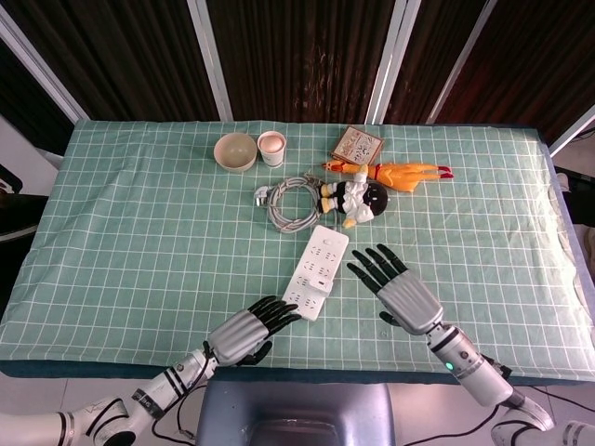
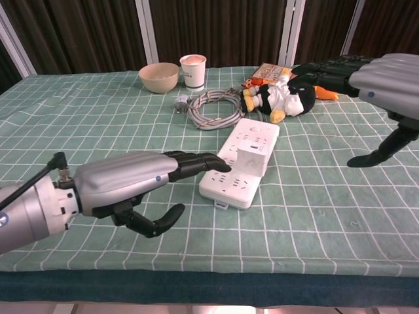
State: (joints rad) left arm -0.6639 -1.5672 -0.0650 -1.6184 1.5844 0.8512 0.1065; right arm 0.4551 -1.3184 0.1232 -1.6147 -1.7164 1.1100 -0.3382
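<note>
A white power strip (image 1: 316, 269) (image 2: 241, 165) lies mid-table with a white plug block on it, and its grey coiled cable (image 1: 290, 203) (image 2: 211, 108) sits behind it. My left hand (image 1: 246, 333) (image 2: 131, 180) hovers at the strip's near left end, fingers stretched toward it and holding nothing. My right hand (image 1: 397, 285) (image 2: 373, 75) is spread flat just right of the strip, above the cloth, also holding nothing.
At the back stand a beige bowl (image 1: 235, 151) (image 2: 159, 76) and a paper cup (image 1: 271, 147) (image 2: 192, 70). A black-and-white plush doll (image 1: 353, 199) (image 2: 283, 98), an orange rubber chicken (image 1: 400, 172) and a small patterned box (image 1: 358, 144) lie behind the strip. Green checked cloth (image 1: 139, 232) covers the table.
</note>
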